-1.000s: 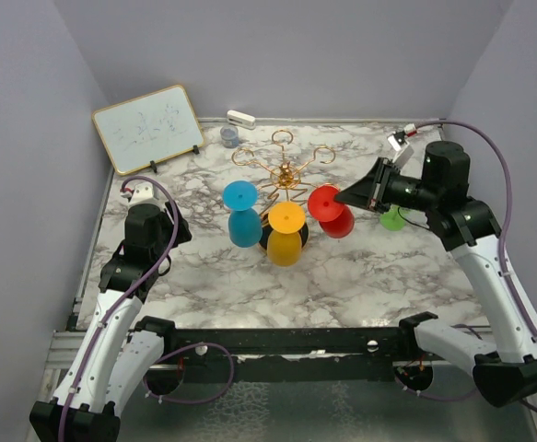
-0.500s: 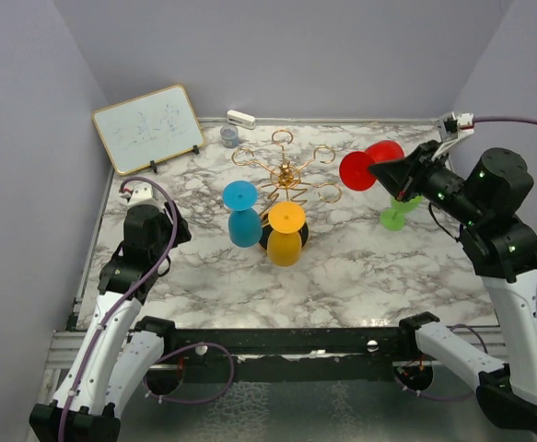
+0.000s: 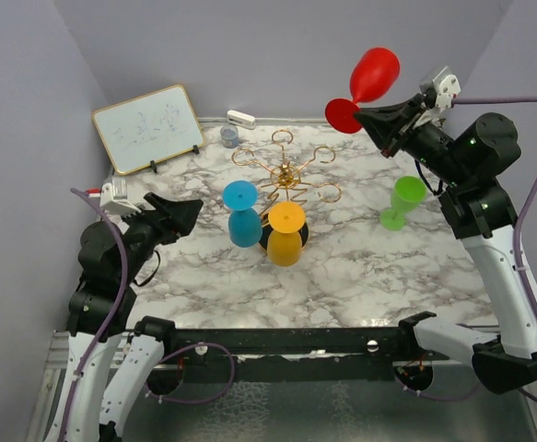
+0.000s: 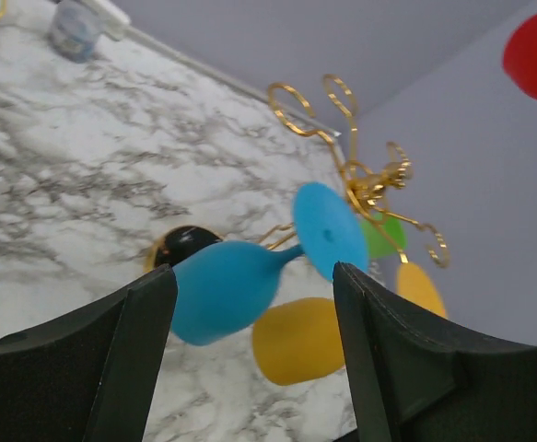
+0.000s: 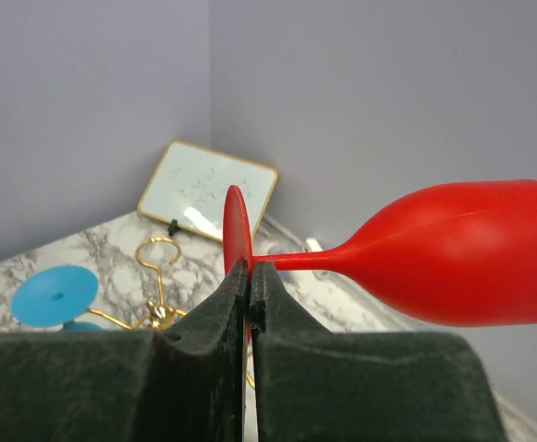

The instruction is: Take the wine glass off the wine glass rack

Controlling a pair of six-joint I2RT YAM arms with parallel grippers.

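The gold wire rack [image 3: 286, 175] stands mid-table on a black base; it also shows in the left wrist view [image 4: 360, 166] and the right wrist view [image 5: 157, 308]. A blue glass [image 3: 242, 214] and a yellow glass [image 3: 286, 234] hang on it. My right gripper [image 3: 365, 117] is shut on the foot of a red wine glass [image 3: 371, 75] and holds it high above the table, clear of the rack; it fills the right wrist view [image 5: 461, 249]. My left gripper [image 3: 187, 214] is open and empty, raised left of the blue glass [image 4: 227, 285].
A green glass [image 3: 402, 201] stands upright on the marble table [image 3: 369, 267] at the right. A small whiteboard [image 3: 148, 127] leans at the back left. A grey cup [image 3: 228, 136] and a white block [image 3: 240, 118] sit at the back edge.
My right gripper has pulled the red glass off the rack and lifted it up and back to the right. My left arm has risen and now points at the blue glass.
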